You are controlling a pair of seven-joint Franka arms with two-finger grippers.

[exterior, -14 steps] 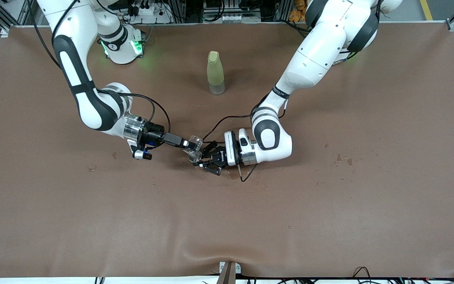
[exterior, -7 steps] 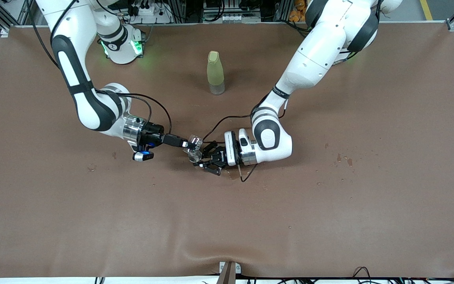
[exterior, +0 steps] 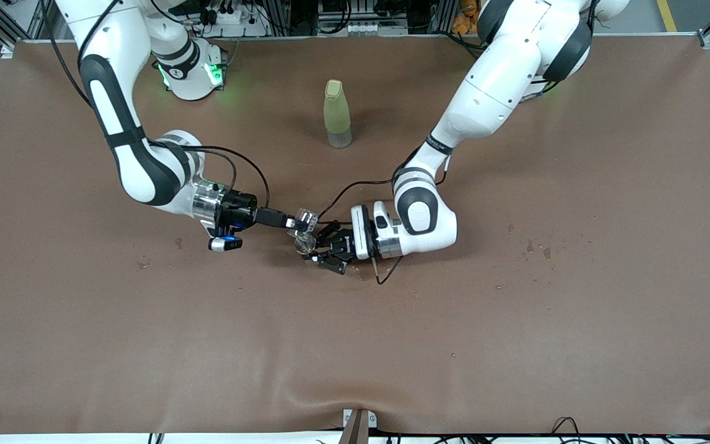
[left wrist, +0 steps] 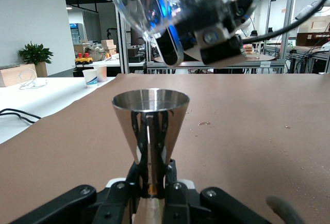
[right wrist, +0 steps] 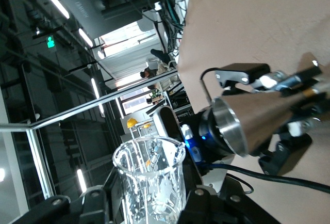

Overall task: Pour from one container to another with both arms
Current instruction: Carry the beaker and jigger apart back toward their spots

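My right gripper (exterior: pixel 296 222) is shut on the small clear stemless cup (exterior: pixel 307 219) and holds it tipped over the middle of the table. The cup (right wrist: pixel 149 180) fills the space between the fingers of my right gripper (right wrist: pixel 149 206) in the right wrist view. Just under it is the metal jigger (exterior: pixel 303 245), its cone-shaped bowl (left wrist: pixel 150 113) shiny and upright. My left gripper (exterior: pixel 316 248) is shut on its waist. In the left wrist view the fingers (left wrist: pixel 135 175) pinch the waist, and the tilted cup (left wrist: pixel 149 7) hangs just above the bowl. The jigger's lower end is hidden.
A tall yellow-green bottle (exterior: pixel 336 114) stands farther from the front camera than both grippers, between the two arms' bases. Small wet spots (exterior: pixel 537 250) mark the brown table cover toward the left arm's end.
The right wrist has turned a little, tipping the cup slightly more over the metal jigger. The left arm and the jigger have stayed put.
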